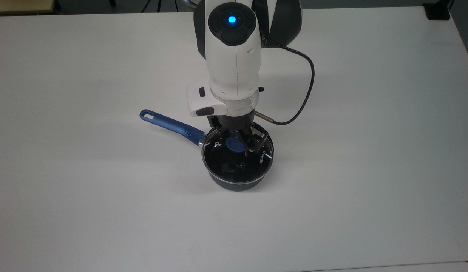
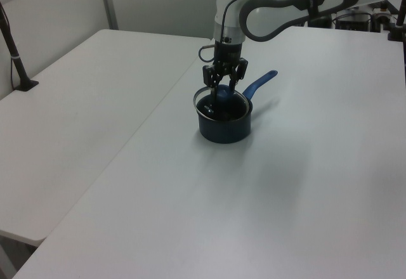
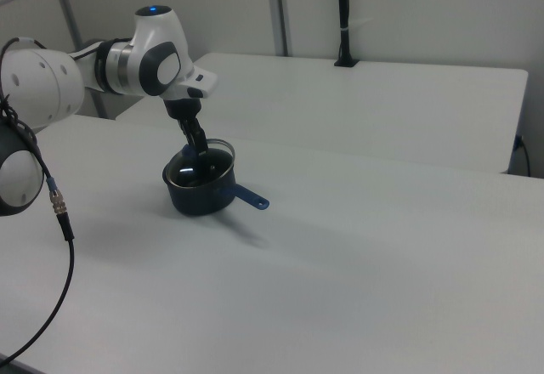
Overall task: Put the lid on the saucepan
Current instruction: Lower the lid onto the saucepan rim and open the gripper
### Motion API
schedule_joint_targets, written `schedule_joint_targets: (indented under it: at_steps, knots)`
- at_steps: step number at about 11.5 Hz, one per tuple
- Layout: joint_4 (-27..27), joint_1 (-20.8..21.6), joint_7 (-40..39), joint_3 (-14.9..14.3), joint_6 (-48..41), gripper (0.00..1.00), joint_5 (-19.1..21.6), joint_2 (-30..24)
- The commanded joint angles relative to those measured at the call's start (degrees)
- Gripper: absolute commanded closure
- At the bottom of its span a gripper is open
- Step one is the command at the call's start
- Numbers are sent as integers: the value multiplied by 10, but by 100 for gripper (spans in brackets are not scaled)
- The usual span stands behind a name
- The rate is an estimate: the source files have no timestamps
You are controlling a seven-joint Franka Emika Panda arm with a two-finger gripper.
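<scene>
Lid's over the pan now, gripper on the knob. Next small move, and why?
Probably open the fingers further and lift straight up. The lid looks tilted on the saucepan, its steel rim not lining up with the pot's edge all round, while the gripper is opening around the blue knob. From the left view, seating looks incomplete, though not certain.
</scene>
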Motion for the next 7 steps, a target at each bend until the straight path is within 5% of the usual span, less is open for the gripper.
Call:
schedule_joint_targets:
  at_steps: [1,7]
  knots:
    - [-7,7,14,-8,6,0,-4,-3]
    - [-18,2,14,-8,-39,0,-6,-51]
